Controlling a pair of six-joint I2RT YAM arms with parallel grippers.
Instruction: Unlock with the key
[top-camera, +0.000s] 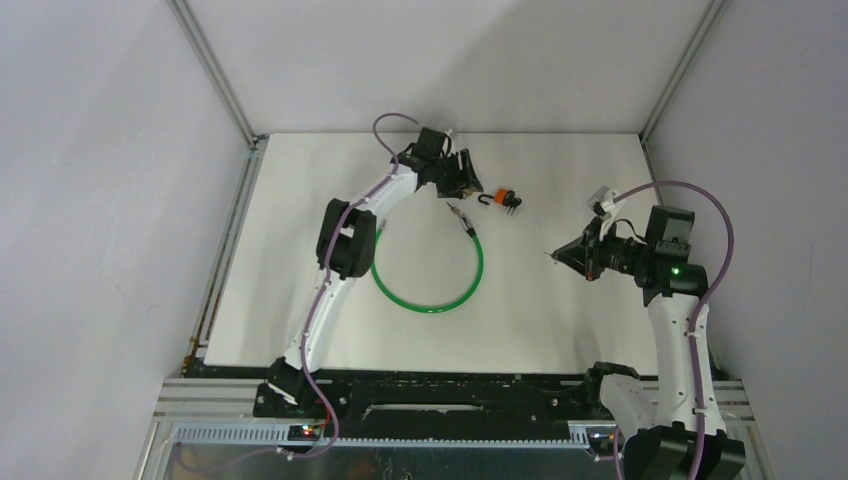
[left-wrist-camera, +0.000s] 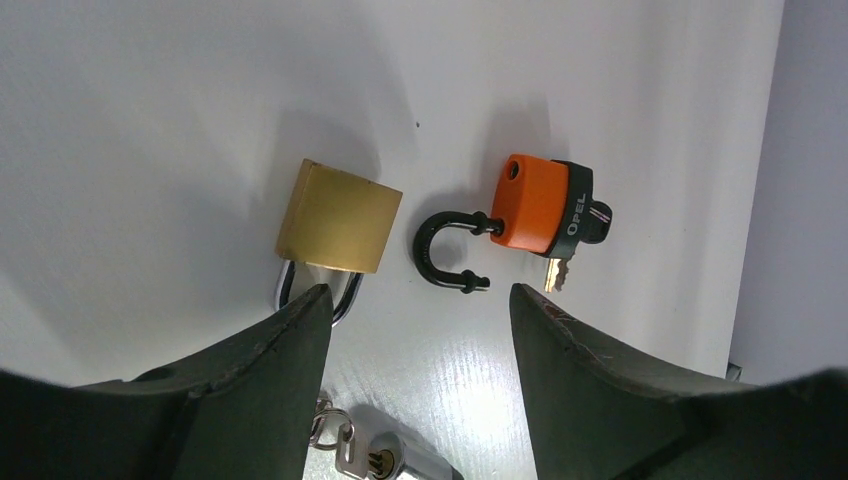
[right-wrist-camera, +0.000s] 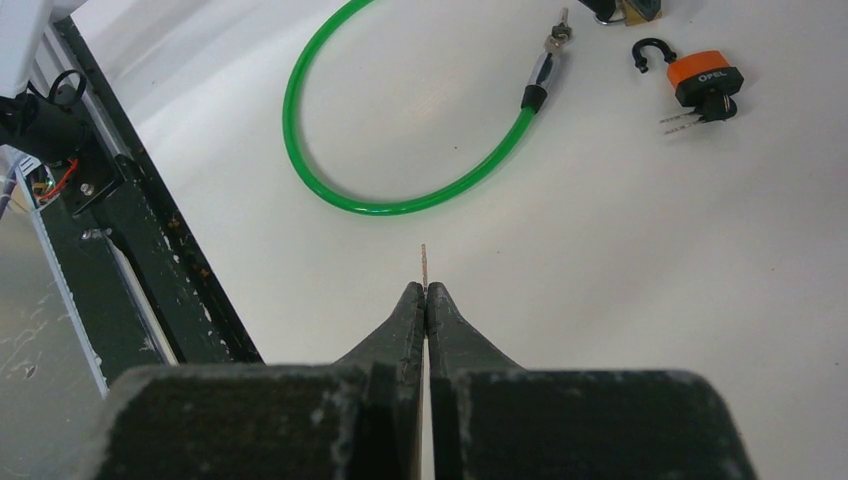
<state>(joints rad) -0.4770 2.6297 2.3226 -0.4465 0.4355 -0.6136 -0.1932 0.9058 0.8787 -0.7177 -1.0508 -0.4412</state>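
Note:
A brass padlock (left-wrist-camera: 338, 218) lies on the white table with its steel shackle toward my left gripper (left-wrist-camera: 418, 292). That gripper is open and empty, hovering just above and short of it. An orange padlock (left-wrist-camera: 532, 205) lies to the right, its black shackle swung open and a black-headed key in its base. It also shows in the top view (top-camera: 503, 196) and the right wrist view (right-wrist-camera: 705, 78). My right gripper (right-wrist-camera: 427, 288) is shut on a thin key (right-wrist-camera: 424, 265), whose blade sticks out past the fingertips. It hangs above the table at mid right (top-camera: 555, 257).
A green cable lock (top-camera: 430, 300) lies looped in the middle of the table. Its metal head with a key ring (left-wrist-camera: 385, 462) rests under my left gripper. A dark frame rail (right-wrist-camera: 130, 250) runs along the near edge.

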